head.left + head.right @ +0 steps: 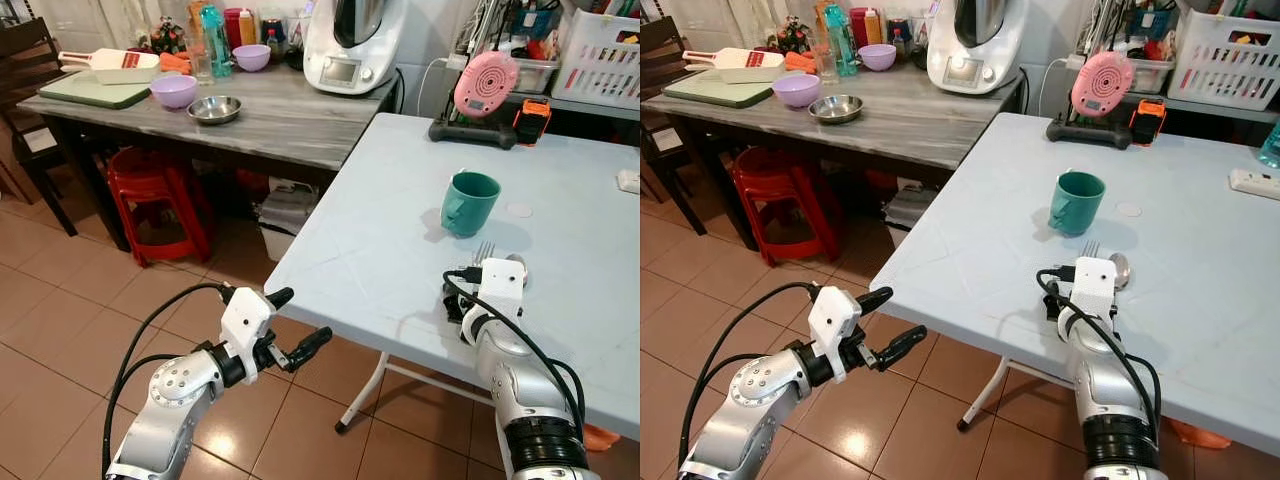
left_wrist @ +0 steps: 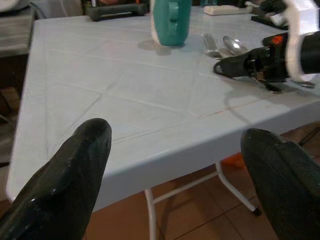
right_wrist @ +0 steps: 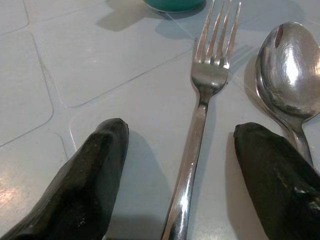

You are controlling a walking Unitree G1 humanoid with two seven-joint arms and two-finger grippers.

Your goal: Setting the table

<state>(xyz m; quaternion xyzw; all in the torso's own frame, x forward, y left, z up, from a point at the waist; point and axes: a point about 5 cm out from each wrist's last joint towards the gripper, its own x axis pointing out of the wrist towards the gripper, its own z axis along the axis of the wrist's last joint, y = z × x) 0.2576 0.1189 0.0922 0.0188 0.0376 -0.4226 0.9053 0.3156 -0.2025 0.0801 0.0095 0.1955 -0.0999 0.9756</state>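
Observation:
A teal mug (image 1: 470,202) stands upright on the pale blue table (image 1: 370,230). Just in front of it lie a metal fork (image 3: 201,110) and a spoon (image 3: 289,70), side by side. My right gripper (image 3: 180,129) rests low over the table, open, its fingers (image 3: 100,165) straddling the fork's handle without closing on it; the spoon's handle runs under the other finger. My left gripper (image 1: 302,317) is open and empty, hovering over the floor beside the table's near-left edge, pointing toward the mug (image 2: 171,20).
A grey counter (image 1: 290,120) at the back left holds a purple bowl (image 1: 174,91), a steel bowl (image 1: 214,108) and a white appliance (image 1: 352,45). Red stools (image 1: 155,200) stand under it. A pink device (image 1: 486,84) and a power strip (image 1: 628,180) sit on the table's far side.

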